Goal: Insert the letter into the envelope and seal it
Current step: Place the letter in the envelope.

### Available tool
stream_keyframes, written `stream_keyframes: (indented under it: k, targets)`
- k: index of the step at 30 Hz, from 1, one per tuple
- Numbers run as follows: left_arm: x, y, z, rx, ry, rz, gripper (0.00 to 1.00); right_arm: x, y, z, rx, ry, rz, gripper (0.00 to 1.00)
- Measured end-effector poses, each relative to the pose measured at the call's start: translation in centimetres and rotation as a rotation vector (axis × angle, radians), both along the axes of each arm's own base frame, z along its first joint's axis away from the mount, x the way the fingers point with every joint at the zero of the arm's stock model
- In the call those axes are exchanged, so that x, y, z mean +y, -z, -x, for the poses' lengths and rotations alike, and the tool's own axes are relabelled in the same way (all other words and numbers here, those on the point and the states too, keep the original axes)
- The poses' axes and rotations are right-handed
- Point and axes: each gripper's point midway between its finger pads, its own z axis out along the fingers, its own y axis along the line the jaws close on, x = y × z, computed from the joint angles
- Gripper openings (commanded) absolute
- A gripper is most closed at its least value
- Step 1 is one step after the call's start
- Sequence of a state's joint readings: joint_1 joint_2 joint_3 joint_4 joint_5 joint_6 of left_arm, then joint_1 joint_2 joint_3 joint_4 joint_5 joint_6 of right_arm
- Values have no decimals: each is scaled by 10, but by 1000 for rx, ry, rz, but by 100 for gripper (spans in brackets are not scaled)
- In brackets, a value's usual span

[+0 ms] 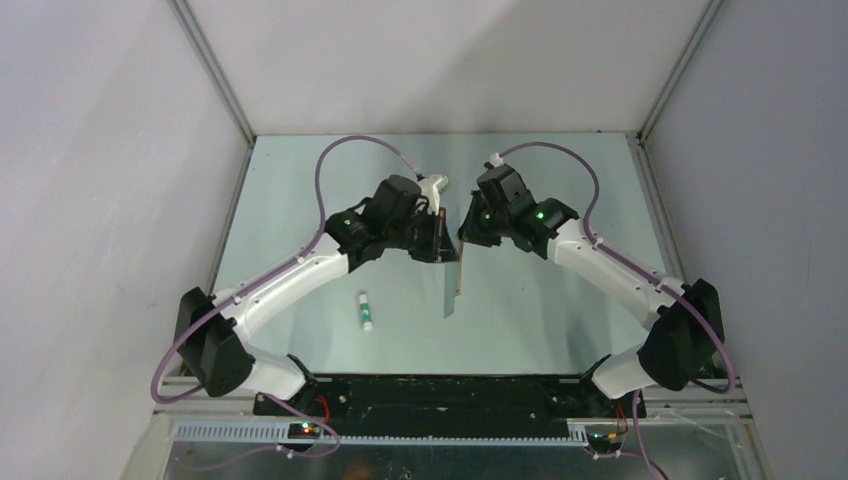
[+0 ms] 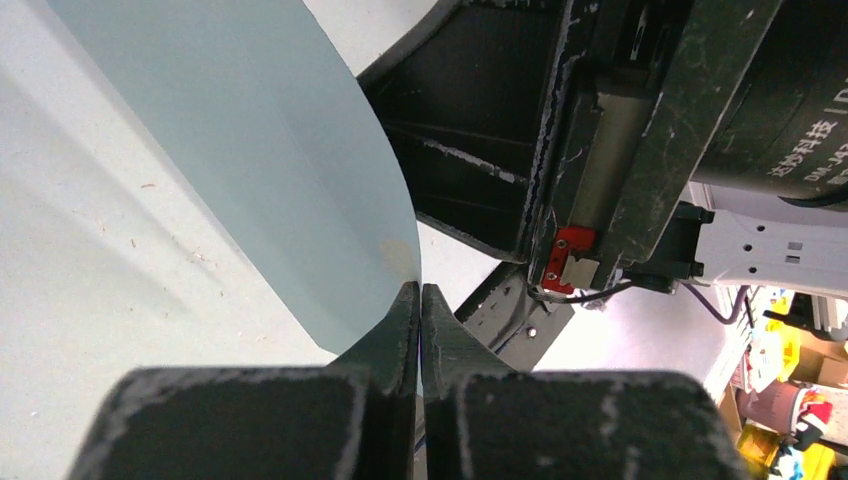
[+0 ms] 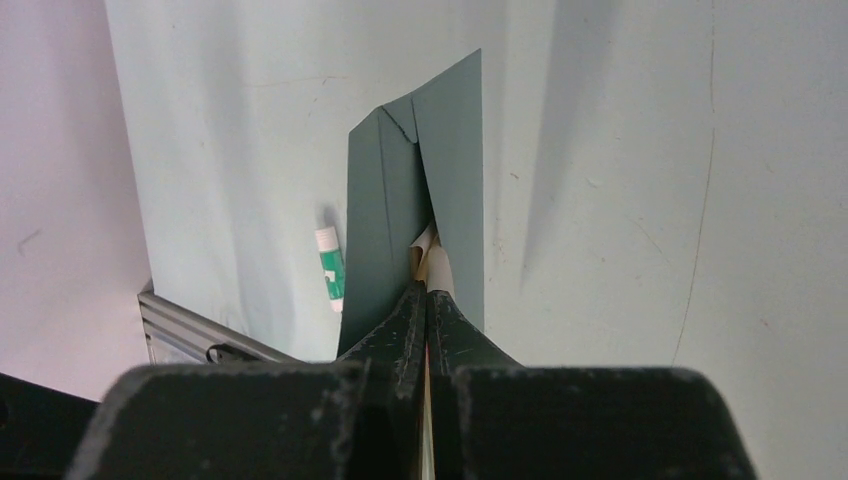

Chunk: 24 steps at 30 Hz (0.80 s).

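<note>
The teal-grey envelope (image 1: 450, 298) hangs edge-on above the middle of the table, between the two arms. My left gripper (image 2: 420, 290) is shut on one edge of the envelope (image 2: 300, 180). In the right wrist view the envelope (image 3: 390, 220) gapes at its mouth. The tan letter (image 3: 428, 262) runs down into that gap. My right gripper (image 3: 427, 290) is shut on the letter's upper edge. From above, the letter (image 1: 461, 265) shows as a thin tan strip beside the envelope. The left gripper (image 1: 447, 250) and the right gripper (image 1: 465, 235) sit close together at its top.
A small white glue stick with a green label (image 1: 365, 311) lies on the pale green table (image 1: 560, 300) left of the envelope; the glue stick (image 3: 331, 275) also shows in the right wrist view. Grey walls enclose the table on three sides.
</note>
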<state>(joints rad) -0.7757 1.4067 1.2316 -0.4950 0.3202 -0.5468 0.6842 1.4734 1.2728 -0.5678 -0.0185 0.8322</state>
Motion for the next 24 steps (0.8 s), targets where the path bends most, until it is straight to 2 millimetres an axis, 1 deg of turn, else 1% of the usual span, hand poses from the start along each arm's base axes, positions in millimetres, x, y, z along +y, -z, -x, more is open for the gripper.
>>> stream_keyframes:
  k: [8,14,19,21,22,23,24]
  targets:
    - [2,11,2,7,5,-13,0,-2,13,-7,29,37,19,0]
    - [2,16,5,17,16,-9,0,-2,12,-10,29,39,5,0]
    - [0,15,4,13,21,1,0,1,10,-11,31,29,-15,0]
    - [1,14,5,13,21,1,0,3,10,-10,36,20,-20,5]
    - [1,13,5,12,21,2,0,4,10,-10,39,16,-23,12]
    - [2,12,6,11,20,3,0,4,10,-9,41,13,-26,16]
    - [2,10,6,8,21,6,0,4,10,-9,41,11,-26,23]
